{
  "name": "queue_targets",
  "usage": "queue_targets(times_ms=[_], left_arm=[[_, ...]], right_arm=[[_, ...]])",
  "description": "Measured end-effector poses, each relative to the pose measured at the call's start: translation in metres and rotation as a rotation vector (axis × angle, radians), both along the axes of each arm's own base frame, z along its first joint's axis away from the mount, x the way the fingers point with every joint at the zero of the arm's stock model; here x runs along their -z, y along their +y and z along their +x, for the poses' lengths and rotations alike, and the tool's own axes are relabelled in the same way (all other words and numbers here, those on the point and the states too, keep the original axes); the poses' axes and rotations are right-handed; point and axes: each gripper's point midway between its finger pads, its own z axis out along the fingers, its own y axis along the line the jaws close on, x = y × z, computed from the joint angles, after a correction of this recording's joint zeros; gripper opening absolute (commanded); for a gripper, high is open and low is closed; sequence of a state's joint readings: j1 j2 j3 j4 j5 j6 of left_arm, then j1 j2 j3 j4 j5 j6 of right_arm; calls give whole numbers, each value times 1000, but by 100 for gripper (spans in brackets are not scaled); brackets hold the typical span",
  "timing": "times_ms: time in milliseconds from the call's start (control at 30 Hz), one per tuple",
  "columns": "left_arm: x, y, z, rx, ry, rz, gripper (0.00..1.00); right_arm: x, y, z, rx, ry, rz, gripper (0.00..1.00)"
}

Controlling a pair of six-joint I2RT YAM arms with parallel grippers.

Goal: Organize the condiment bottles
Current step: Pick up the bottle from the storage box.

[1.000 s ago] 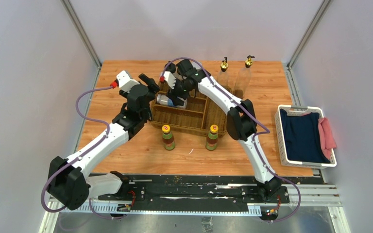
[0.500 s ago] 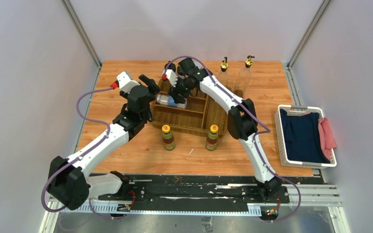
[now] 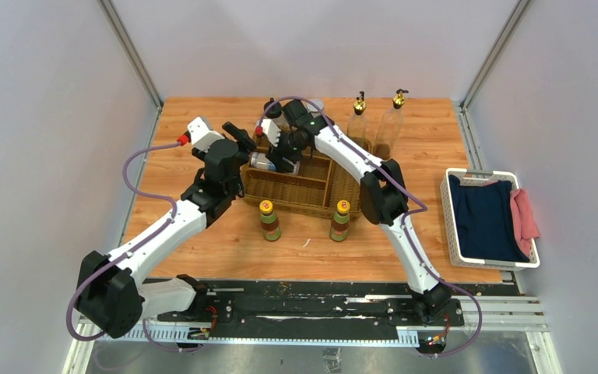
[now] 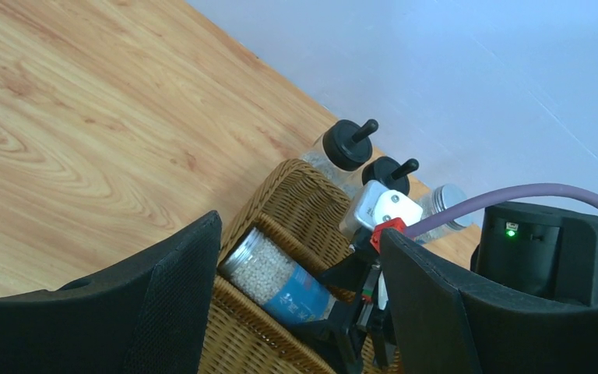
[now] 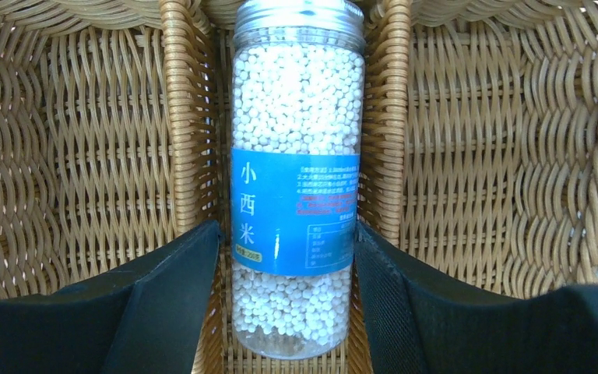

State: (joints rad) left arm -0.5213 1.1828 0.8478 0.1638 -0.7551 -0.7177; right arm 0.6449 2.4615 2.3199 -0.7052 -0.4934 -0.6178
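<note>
Currently grey-lidded jar (image 5: 296,179) lies flat in wicker basket (image 5: 109,156) compartment; right gripper (image 5: 286,257) jaws astride label, clamp unclear. Left gripper (image 4: 300,234) jaws open, empty. Smooth, rigid, bead-filled, likely weighty: pinch mid-body.

**Around the basket (image 3: 304,206)**

We find the jar (image 5: 296,179) lying in the basket's middle left compartment. Two short bottles (image 3: 269,220) stand just before the basket, two pump bottles (image 3: 357,118) behind its right end, and two knob-capped bottles (image 4: 344,146) behind its left corner.
</note>
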Motion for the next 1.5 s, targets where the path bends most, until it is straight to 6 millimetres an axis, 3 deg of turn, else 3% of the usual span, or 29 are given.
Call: queue_targets(times_ms=[400,467,533,567,1167,1500], left_arm=[[-11,6,-6,-14,-37,-15,76],[-12,7,-7,-14,-42,-18,76],[-10,7,-8,-14,-41,-17,76],[-9,7,-8,-14,-40,-16,76],[-3,10,-11,-22,-39,-16,76],[4,17,-14,-58,-35,-30,76]], right_arm=[[18,6,3,-2,-1,-9,63],[18,6,4,-1,-3,-10,46],[19,6,5,1,-8,-15,4],[20,6,6,5,-8,-19,0],[16,6,4,38,-45,-36,0],[13,-1,-10,41,-45,-35,0]])
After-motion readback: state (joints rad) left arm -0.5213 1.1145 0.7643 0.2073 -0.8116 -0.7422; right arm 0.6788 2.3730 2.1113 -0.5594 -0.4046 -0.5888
